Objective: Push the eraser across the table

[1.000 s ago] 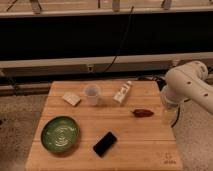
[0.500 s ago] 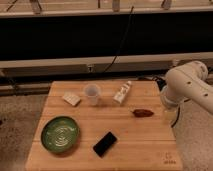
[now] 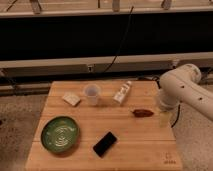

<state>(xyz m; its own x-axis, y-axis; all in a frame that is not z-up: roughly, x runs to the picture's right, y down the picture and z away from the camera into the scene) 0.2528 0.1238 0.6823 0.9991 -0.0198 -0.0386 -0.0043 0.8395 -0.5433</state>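
The eraser [image 3: 105,144], a flat black block, lies on the light wooden table [image 3: 142,147] near its front edge, just right of the green plate [image 3: 60,134]. My white arm [image 3: 182,87] reaches in from the right over the table's right edge. My gripper [image 3: 164,116] hangs below it at that edge, well to the right of the eraser and farther back, apart from it. It holds nothing that I can see.
A small beige block [image 3: 71,99], a clear cup [image 3: 92,94] and a white box [image 3: 122,93] stand in a row at the back. A brown elongated object [image 3: 143,113] lies just left of the gripper. A dark mark [image 3: 170,160] sits in the front right corner.
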